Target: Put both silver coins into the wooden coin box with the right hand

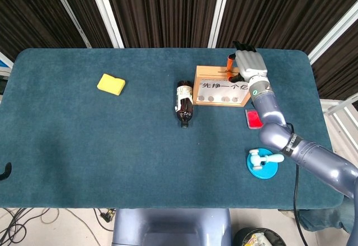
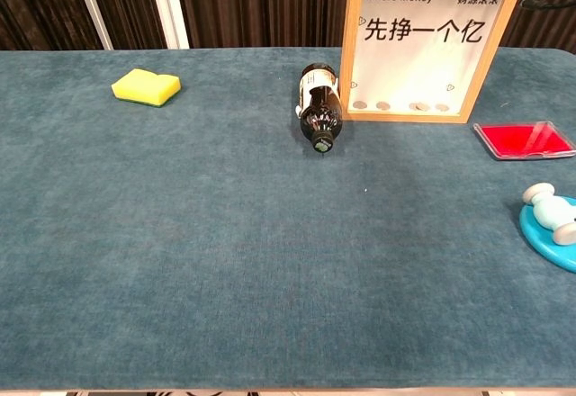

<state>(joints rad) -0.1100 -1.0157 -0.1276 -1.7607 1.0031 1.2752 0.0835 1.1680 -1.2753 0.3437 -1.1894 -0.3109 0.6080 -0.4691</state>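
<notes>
**Right hand over the coin box's top edge**

Right hand [image 1: 249, 62] sits above the top edge of the wooden coin box [image 2: 421, 45], fingers pointing nearly level above the rim; whether it pinches a coin cannot be told. Inside, behind the box's clear front, several coins [image 2: 401, 106] lie along the bottom. Just left of the box a dark bottle [image 2: 319, 108] lies on its side. To the right sit a red tray [image 2: 524, 139] and a blue dish [image 2: 551, 227]. A yellow sponge [image 2: 146, 86] rests far left on the blue table [image 2: 225, 252].
</notes>
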